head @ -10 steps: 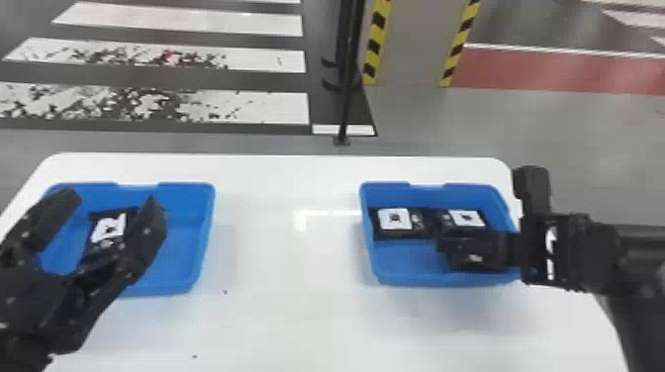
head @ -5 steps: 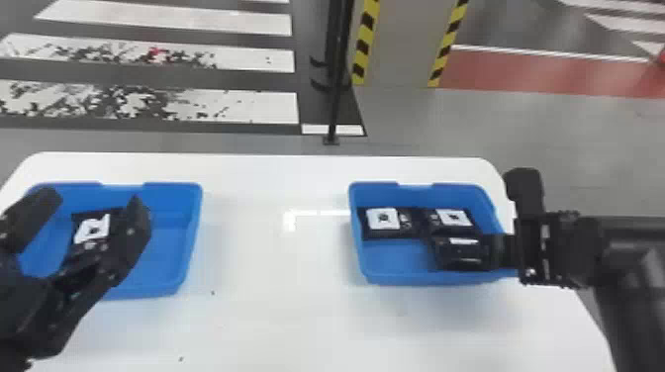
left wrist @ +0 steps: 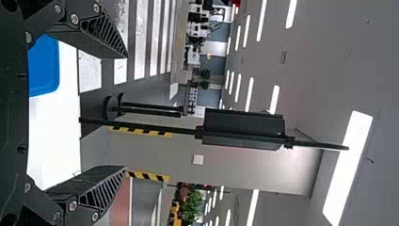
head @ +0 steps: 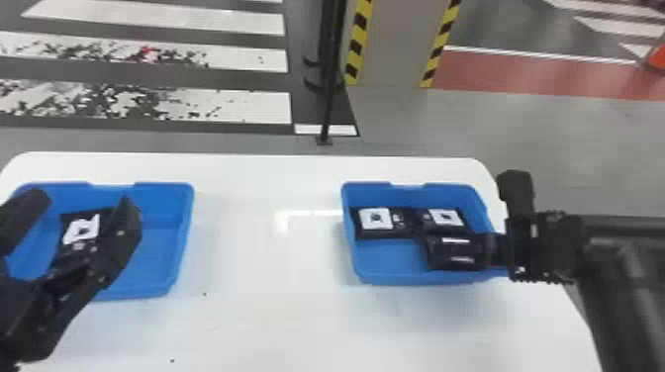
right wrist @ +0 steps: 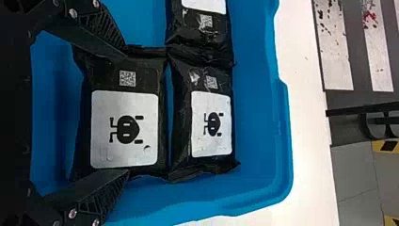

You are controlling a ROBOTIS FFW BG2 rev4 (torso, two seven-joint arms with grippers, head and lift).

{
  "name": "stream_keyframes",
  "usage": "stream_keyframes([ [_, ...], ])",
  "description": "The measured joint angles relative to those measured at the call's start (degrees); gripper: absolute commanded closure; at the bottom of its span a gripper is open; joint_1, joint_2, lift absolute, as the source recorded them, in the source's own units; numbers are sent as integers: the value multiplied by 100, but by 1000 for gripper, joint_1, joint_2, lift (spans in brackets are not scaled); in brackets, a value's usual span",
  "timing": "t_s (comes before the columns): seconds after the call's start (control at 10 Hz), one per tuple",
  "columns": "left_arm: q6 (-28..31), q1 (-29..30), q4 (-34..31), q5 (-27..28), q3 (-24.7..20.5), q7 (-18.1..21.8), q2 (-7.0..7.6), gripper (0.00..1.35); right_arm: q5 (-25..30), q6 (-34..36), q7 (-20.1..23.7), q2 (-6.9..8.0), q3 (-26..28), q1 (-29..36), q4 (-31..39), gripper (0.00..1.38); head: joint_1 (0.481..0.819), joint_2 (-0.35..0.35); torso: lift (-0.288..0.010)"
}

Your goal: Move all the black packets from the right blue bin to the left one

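The right pincer point(head: 539, 242) gapes around one black packet point(right wrist: 150, 73) — white label point(right wrist: 101, 127), square code point(right wrist: 127, 78) — seemingly ungripped.

A white table point(head: 267, 316) is set on a grey floor point(head: 559, 143) marked with white stripes point(head: 198, 106) and a red band point(head: 534, 76). A pillar point(head: 398, 44) is edged in yellow and black; the ceiling is lit by bright strips point(left wrist: 348, 165).

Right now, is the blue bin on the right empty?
Not empty: the right blue bin holds black packets, one between the fingers of the right gripper.
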State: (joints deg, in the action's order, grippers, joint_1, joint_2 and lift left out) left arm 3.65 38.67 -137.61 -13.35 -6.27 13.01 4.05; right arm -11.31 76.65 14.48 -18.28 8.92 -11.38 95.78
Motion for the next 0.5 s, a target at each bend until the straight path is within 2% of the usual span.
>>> stream_keyframes([
  [0.1, -33, 0, 19, -2, -1, 6, -1, 208, 0, -5, -18, 0, 15, -28, -134, 237, 695, -179, -140],
  [0.2, -61, 0, 45, -8, -1, 12, -1, 208, -6, -45, -19, 0, 21, -64, -286, 628, 695, -183, -140],
  [0.3, -108, 0, 85, -19, -2, 24, -4, 208, -37, -126, 5, -5, 24, -90, -412, 1141, 695, -184, -140],
  [0.5, -202, -2, 173, -35, -19, 43, -22, 208, -303, -554, 11, 40, 104, 56, -410, 1168, 695, -167, -140],
])
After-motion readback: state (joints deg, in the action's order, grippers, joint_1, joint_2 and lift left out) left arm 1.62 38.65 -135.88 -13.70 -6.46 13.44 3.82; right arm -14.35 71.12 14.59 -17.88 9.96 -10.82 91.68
